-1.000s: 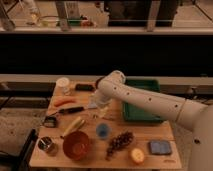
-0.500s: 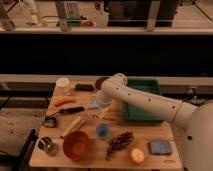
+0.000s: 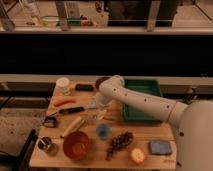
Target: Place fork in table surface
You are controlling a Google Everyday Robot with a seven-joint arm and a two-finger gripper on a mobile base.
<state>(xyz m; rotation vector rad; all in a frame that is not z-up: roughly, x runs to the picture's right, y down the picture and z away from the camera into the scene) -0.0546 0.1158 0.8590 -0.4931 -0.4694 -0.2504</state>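
My gripper [image 3: 100,103] hangs from the white arm [image 3: 142,102] over the middle of the light-brown wooden tabletop [image 3: 150,132], just left of the green tray [image 3: 142,96]. A thin pale sliver [image 3: 102,116] that may be the fork lies on the wood right below the gripper. I cannot tell whether the gripper touches it. The black-handled knife [image 3: 75,109] lies to the left, its blade pointing toward the gripper.
On the table are a carrot [image 3: 65,101], white cup [image 3: 63,85], black block [image 3: 84,87], dark bowl [image 3: 101,80], brown bowl [image 3: 76,145], blue cup [image 3: 102,131], grapes [image 3: 120,141], blue sponge [image 3: 160,147], yellow corn [image 3: 74,125] and metal cup [image 3: 46,145].
The arm's bend has shifted slightly right and down. The gripper stays over the same spot at the table's middle. The objects have not moved.
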